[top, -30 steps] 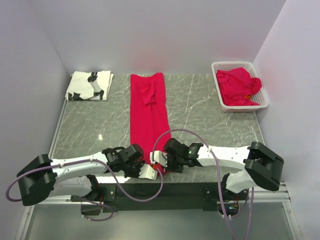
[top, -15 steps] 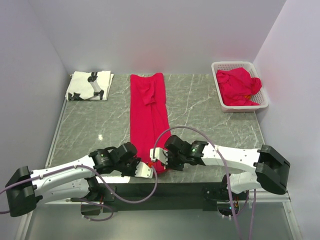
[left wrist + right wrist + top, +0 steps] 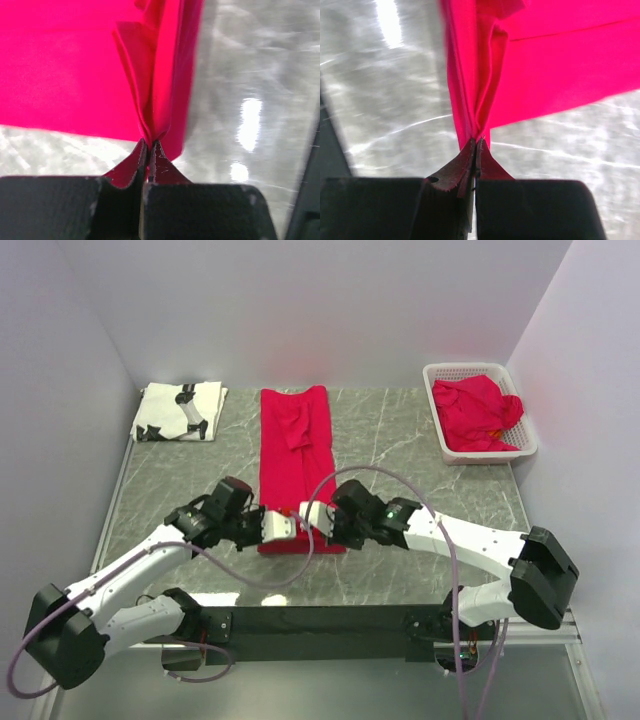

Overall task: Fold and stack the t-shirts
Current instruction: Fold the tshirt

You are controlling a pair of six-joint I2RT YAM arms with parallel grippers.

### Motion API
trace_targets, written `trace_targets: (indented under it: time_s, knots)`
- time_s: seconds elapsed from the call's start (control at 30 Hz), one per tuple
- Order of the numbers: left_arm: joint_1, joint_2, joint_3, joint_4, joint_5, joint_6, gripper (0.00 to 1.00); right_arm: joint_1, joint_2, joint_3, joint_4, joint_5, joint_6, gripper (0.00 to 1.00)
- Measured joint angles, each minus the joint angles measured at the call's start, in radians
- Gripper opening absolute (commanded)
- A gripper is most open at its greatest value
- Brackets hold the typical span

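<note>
Left gripper (image 3: 148,150): the jaws are pressed together on a pinch of the red shirt (image 3: 295,445) at its near left corner. In the left wrist view, pleats of red cloth run straight out from between the tips.
Right gripper (image 3: 474,147): clamped tight in the same way on the near right corner. A narrow fold of cloth rises from its tips.
Pair: from above, the two grippers sit close together over the shirt's near end, tips turned toward each other, each arm reaching in from its own side.
Red shirt: a long narrow strip laid lengthwise down the middle of the table (image 3: 420,475). The near end is gathered up at the grippers, and a short span of cloth shows just nearer than them. I cannot tell whether that end is doubled over. The far part lies flat and reaches the table's far edge, with a small ridge of cloth near that end.
Table: grey marbled top with bright glare patches in both wrist views.
White shirt (image 3: 180,410): folded, with a black print, in the far left corner, well apart from the red shirt.
Basket (image 3: 528,447): white lattice, in the far right corner.
Red heap (image 3: 478,412): crumpled red shirts inside the basket, reaching up to its rim.
</note>
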Motion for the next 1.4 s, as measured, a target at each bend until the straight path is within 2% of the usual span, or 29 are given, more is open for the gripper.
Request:
trace_targets:
  time_s: [0.23, 0.67, 1.0, 1.4]
  knots:
    - [0.164, 0.1, 0.051, 0.089, 0.069, 0.117, 0.01, -0.142, 0.109, 0.113, 0.053, -0.002, -0.092, 0.0]
    - [0.332, 0.384, 0.166, 0.29, 0.142, 0.282, 0.01, -0.282, 0.376, 0.345, 0.105, -0.045, -0.245, 0.0]
    - [0.38, 0.568, 0.262, 0.368, 0.163, 0.359, 0.01, -0.33, 0.54, 0.508, 0.111, -0.059, -0.29, 0.0]
    - [0.402, 0.7, 0.348, 0.414, 0.177, 0.385, 0.01, -0.349, 0.613, 0.555, 0.111, -0.058, -0.303, 0.0]
